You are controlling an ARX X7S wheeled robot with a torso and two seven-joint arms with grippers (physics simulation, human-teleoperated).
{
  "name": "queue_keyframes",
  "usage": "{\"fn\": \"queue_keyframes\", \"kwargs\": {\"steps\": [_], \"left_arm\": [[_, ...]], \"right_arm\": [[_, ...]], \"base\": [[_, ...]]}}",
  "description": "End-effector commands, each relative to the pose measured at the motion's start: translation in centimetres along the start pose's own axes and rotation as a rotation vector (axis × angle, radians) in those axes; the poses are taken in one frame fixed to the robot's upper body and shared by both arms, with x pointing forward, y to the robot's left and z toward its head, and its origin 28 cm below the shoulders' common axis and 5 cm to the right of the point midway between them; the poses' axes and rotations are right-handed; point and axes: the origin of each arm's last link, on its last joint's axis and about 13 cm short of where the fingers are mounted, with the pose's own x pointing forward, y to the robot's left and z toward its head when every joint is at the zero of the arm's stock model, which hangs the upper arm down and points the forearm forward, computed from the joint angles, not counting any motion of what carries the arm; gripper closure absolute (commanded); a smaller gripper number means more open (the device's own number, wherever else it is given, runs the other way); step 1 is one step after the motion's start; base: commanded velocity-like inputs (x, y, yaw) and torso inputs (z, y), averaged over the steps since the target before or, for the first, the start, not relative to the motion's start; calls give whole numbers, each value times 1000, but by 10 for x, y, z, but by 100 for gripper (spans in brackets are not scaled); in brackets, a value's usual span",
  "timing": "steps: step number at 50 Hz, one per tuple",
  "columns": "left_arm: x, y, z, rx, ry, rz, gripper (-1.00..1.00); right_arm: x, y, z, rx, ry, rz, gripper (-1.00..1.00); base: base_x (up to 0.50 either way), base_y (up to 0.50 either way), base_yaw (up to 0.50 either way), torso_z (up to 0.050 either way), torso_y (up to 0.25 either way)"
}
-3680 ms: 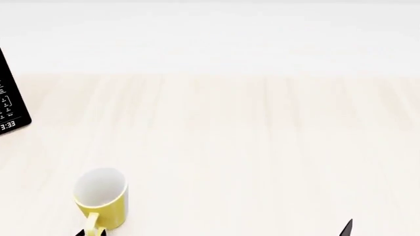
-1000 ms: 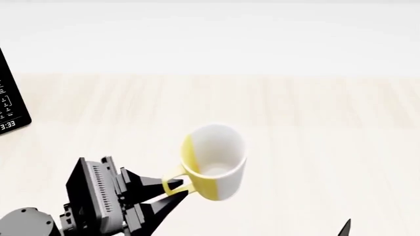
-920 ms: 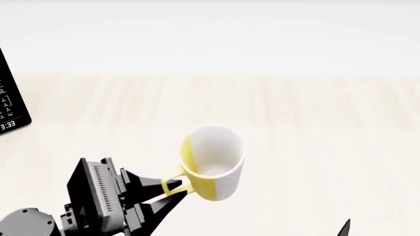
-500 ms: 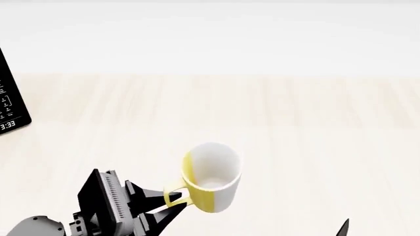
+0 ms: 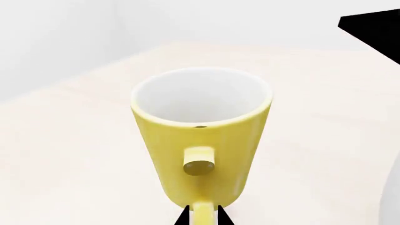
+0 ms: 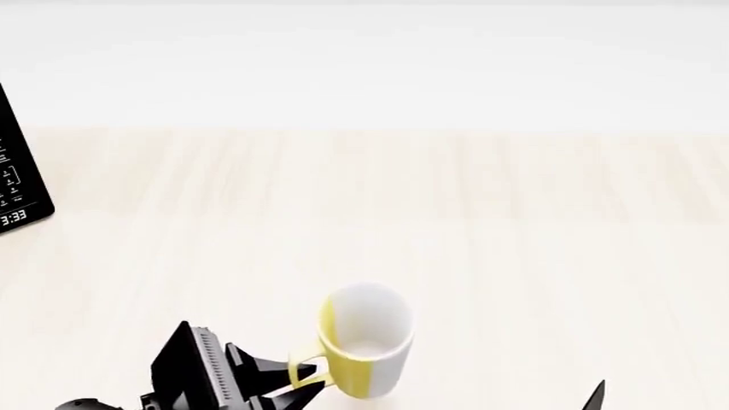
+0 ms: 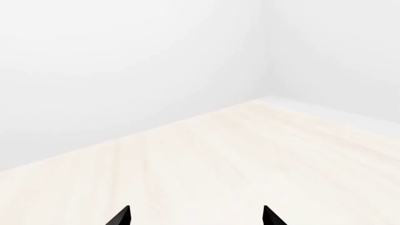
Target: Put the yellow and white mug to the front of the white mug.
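The yellow and white mug (image 6: 364, 342) stands upright near the front edge of the head view, its yellow handle pointing at my left gripper (image 6: 299, 380). In the left wrist view the mug (image 5: 203, 126) fills the middle, and my left gripper (image 5: 201, 216) is shut on its handle, one black fingertip on each side. I cannot tell whether the mug touches the table. My right gripper (image 7: 196, 218) is open and empty; only a fingertip (image 6: 596, 397) of it shows in the head view. The white mug is not in the head view; a pale curved edge (image 5: 392, 197) shows in the left wrist view.
The light wooden table (image 6: 513, 213) reaches back to a white wall. A black device with a digit display (image 6: 17, 171) stands at the far left; the black corner in the left wrist view (image 5: 375, 28) is something else.
My left gripper has carried the mug from the left to the middle, then lowered it and drawn it toward me, still shut on the handle. The right gripper has not moved.
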Motion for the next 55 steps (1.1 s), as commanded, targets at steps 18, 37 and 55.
{"fn": "queue_keyframes", "kwargs": {"steps": [18,37,55], "left_arm": [[2,-3,-18,-39,29,1,100],[2,-6,-21,-54,32,-6,100],[5,-9,-18,-57,-30,-67,100]], "right_arm": [[0,0,0,0,-2,0,-100],[0,0,0,0,-3,0,-100],[0,0,0,-2,0,1,-100]], "base": [[0,0,0,0,1],[0,0,0,0,0],[0,0,0,0,0]]}}
